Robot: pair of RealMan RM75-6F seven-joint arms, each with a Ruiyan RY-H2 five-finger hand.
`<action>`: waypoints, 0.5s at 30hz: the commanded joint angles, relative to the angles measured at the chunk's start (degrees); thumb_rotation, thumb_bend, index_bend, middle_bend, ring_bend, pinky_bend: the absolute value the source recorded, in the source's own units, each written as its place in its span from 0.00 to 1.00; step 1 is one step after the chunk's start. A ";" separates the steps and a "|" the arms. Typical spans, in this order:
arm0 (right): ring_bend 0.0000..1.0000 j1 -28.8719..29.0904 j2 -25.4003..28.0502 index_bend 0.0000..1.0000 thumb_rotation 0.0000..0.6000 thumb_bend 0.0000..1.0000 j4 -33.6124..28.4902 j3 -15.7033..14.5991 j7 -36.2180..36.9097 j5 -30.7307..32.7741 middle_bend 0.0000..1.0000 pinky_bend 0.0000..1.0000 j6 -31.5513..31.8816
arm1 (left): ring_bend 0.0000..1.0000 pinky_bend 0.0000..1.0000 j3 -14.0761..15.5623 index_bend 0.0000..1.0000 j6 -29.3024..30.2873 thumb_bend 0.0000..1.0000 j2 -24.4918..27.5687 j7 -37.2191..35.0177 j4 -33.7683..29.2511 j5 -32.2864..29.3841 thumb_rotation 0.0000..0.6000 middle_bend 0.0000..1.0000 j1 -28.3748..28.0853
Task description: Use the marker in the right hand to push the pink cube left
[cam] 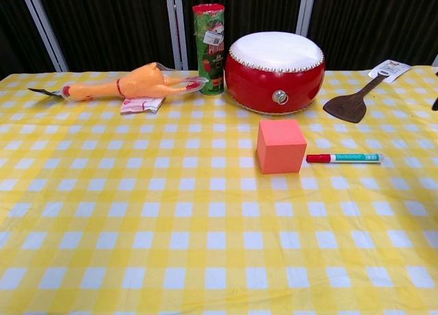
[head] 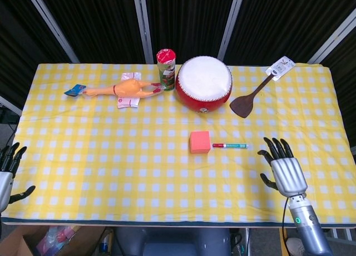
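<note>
Black left hand (head: 6, 172) half cropped

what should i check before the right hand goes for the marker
1. Right hand free to grasp: ok, fingers spread, holding nothing.
2. Marker reachable: ok, it lies flat on the tablecloth, between the hand and the pink cube.
3. Marker orientation: ok, red-capped end points toward the cube, green barrel toward the hand.
4. Gap between marker tip and cube: cannot tell whether they touch; they look very close in both views.
5. Path left of the cube: ok, only bare cloth there; the drum and rubber chicken sit further back.
6. Left hand out of the way: ok, at the table's left edge, holding nothing.
</note>
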 commanded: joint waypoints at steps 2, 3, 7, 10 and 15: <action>0.00 5.23 -6.12 0.34 1.00 0.33 0.73 4.36 -7.07 8.22 0.12 0.04 -4.65 | 0.00 0.00 0.17 0.00 0.15 0.00 0.28 -0.03 0.05 0.47 1.00 0.00 0.00; 0.00 6.33 -7.63 0.34 1.00 0.33 1.49 5.08 -8.69 10.07 0.12 0.04 -5.28 | 0.00 0.00 0.25 0.00 0.29 0.00 0.35 -0.27 0.02 0.72 1.00 0.00 0.03; 0.00 9.42 -11.72 0.34 1.00 0.33 4.34 6.61 -13.15 15.41 0.12 0.04 -6.89 | 0.00 0.00 0.40 0.00 0.40 0.00 0.57 -0.83 0.14 1.10 1.00 0.00 0.06; 0.00 11.14 -13.83 0.34 1.00 0.33 6.46 7.25 -15.28 18.36 0.12 0.04 -7.67 | 0.00 0.00 0.45 0.00 0.16 0.00 0.82 -1.45 0.03 0.99 1.00 0.00 0.03; 0.00 13.68 -16.90 0.34 1.00 0.33 10.44 8.26 -16.59 22.87 0.12 0.04 -9.27 | 0.00 0.00 0.60 0.00 -0.49 0.00 1.27 -2.08 -0.22 0.81 1.00 0.00 -0.12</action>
